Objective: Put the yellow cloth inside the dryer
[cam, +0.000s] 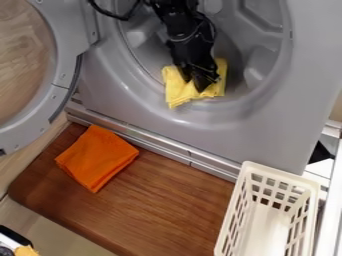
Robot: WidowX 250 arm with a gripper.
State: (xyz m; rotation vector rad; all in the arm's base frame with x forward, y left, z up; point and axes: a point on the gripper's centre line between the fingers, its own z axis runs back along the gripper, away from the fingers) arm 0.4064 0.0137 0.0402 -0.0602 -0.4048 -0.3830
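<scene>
One round door [69, 45] stands open over on the left, and next along a folded orange cloth [97, 157] lies on the brown wooden board [167, 200] in front of the machine. Then there's the yellow cloth [177, 95], rumpled at the lower part of the opening of the dryer [267, 135], with the black gripper [199, 86] pointing down against it (whether it's pinching any fabric, I can't tell); farthest right sits a cream slotted basket [277, 173].

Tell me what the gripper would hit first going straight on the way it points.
Most likely the yellow cloth, right at the tip of the gripper; the rim of the dryer opening looks next, though depth is unclear.
</scene>
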